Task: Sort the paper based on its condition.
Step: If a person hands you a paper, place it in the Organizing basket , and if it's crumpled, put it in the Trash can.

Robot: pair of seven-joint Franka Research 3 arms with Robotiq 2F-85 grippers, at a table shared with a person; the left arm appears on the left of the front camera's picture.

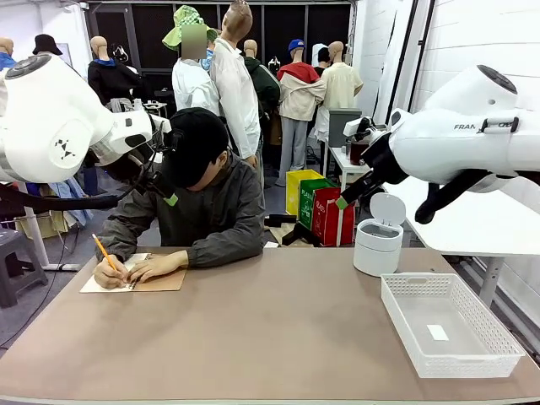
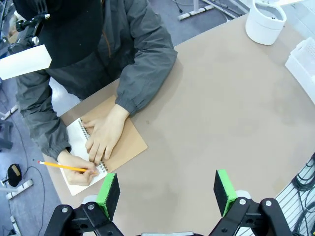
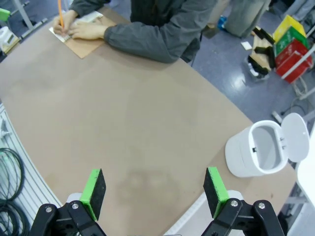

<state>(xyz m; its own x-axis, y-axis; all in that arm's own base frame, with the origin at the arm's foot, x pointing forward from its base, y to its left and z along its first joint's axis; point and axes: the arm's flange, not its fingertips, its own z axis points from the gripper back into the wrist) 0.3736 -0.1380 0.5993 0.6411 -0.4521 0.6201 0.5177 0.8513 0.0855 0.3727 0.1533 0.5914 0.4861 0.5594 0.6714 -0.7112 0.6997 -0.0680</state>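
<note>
A person at the far side writes with a yellow pencil [image 1: 105,251] on the white page of a spiral-bound notebook [image 1: 160,283] with a brown cover, at the table's far left. The other hand [image 2: 106,137] presses the notebook [image 2: 133,145] flat. No loose sheet of paper is in view; the white page [image 2: 76,137] is bound in the notebook. My left gripper [image 1: 160,169] hangs open high above the far left, over the person. In its wrist view its gripper [image 2: 167,189] holds nothing. My right gripper [image 1: 348,164] is raised at the right, open and empty [image 3: 153,189].
A white bin [image 1: 377,245] with its lid flipped up stands at the far right. A white mesh basket [image 1: 494,333] sits at the near right with a small white label inside. Bare brown tabletop [image 1: 270,329] lies between them and the notebook.
</note>
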